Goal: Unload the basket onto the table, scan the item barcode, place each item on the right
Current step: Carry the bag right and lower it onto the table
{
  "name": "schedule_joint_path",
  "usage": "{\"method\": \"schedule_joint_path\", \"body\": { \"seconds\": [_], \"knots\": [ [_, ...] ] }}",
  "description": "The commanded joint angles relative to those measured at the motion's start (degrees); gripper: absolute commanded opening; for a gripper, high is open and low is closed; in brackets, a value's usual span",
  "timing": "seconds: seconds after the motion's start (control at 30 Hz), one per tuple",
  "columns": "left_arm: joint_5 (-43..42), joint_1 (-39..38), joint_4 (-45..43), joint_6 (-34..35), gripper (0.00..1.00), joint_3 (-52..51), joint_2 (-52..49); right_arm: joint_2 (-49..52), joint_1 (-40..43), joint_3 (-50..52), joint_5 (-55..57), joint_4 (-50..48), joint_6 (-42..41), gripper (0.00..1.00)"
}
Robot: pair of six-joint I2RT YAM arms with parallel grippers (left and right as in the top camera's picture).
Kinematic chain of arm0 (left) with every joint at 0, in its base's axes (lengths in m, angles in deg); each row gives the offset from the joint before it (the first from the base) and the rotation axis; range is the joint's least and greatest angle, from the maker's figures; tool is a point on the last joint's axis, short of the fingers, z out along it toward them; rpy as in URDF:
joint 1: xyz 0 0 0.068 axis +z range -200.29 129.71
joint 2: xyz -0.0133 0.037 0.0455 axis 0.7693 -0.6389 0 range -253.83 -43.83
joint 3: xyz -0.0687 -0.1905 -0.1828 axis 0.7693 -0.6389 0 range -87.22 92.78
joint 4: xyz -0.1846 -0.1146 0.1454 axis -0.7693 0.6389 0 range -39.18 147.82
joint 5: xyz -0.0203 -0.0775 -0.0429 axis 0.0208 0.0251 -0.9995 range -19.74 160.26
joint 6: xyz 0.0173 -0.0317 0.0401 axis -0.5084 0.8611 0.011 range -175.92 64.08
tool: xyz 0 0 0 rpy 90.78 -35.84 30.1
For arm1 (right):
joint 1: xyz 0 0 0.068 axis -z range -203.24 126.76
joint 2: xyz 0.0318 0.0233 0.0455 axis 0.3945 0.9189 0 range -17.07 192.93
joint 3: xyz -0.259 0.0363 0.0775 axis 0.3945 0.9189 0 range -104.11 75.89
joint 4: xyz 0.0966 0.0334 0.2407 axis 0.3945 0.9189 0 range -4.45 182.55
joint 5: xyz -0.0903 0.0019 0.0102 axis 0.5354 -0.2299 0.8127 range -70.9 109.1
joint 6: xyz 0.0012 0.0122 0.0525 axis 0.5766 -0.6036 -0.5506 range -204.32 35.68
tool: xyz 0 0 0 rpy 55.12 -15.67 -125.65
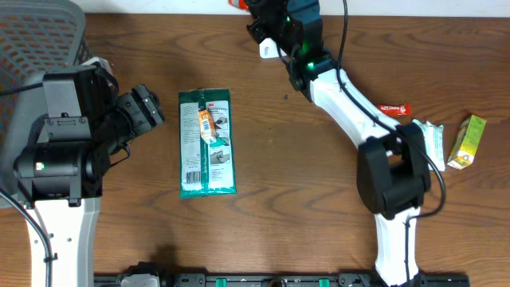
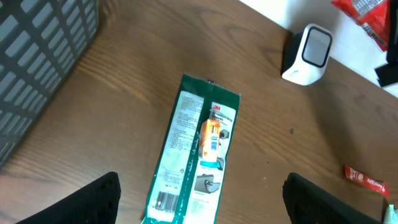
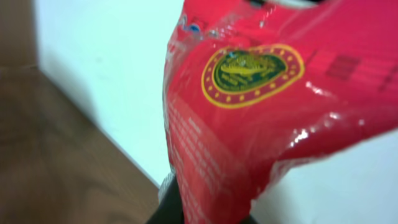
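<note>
Right fingers [image 3: 166,214] clamped on red packet [image 3: 249,124], left fingers [image 2: 93,199] apart beside green package [image 2: 196,155].

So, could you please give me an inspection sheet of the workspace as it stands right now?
Surface: wooden table, no spills seen.
Job's things: green package lying flat, barcode showing; red packet lifted at the far edge; white scanner upright there.
Clutter: small red sachet, white-green packet and yellow-green box on the right.
Pincers: left pincer open, empty, beside the green package and apart from it; right pincer shut on the red packet.
Cables: black cable running along the right arm.
Surroundings: grey mesh basket at the far left.
</note>
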Motion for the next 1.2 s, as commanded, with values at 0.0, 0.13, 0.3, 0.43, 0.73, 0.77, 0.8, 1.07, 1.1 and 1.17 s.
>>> {"method": "schedule_joint_path", "body": {
  "seconds": [0.0, 0.13, 0.3, 0.43, 0.73, 0.77, 0.8, 1.07, 1.1, 1.17],
  "knots": [
    [0.15, 0.2, 0.2, -0.09, 0.85, 0.39, -0.26, 2.86, 2.19, -0.33, 5.66, -4.72, -0.57, 0.01],
    [0.15, 0.2, 0.2, -0.09, 0.85, 0.39, -0.26, 6.71, 3.67, -0.33, 6.73, -8.96, -0.15, 0.01],
    [0.15, 0.2, 0.2, -0.09, 0.85, 0.39, -0.26, 11.76, 4.04, -0.35, 6.73, -13.33, 6.88, 0.01],
    [0.15, 0.2, 0.2, -0.09, 0.85, 0.39, -0.26, 14.51, 3.5, -0.35, 6.73, -15.74, 14.6, 0.01],
    [0.15, 0.2, 0.2, -0.09, 0.85, 0.39, -0.26, 14.67, 2.32, -0.35, 6.75, -20.74, 17.44, 0.01],
    [0.15, 0.2, 0.2, -0.09, 0.85, 0.39, -0.26, 14.67, 2.21, -0.35, 6.78, -20.63, 17.42, 0.01],
    [0.15, 0.2, 0.2, -0.09, 0.85, 0.39, -0.26, 14.67, 2.14, -0.35, 6.78, -20.46, 17.38, 0.01],
    [0.15, 0.2, 0.2, -0.09, 0.85, 0.39, -0.26, 11.87, 2.91, -0.35, 6.78, -20.72, 1.81, 0.01],
    [0.15, 0.2, 0.2, -0.09, 0.85, 0.39, -0.26, 10.67, 3.17, -0.35, 6.78, -19.96, 0.33, 0.01],
    [0.15, 0.2, 0.2, -0.09, 0.85, 0.39, -0.26, 7.32, 3.61, -0.35, 6.64, -16.09, -3.37, 0.01]
  ]
}}
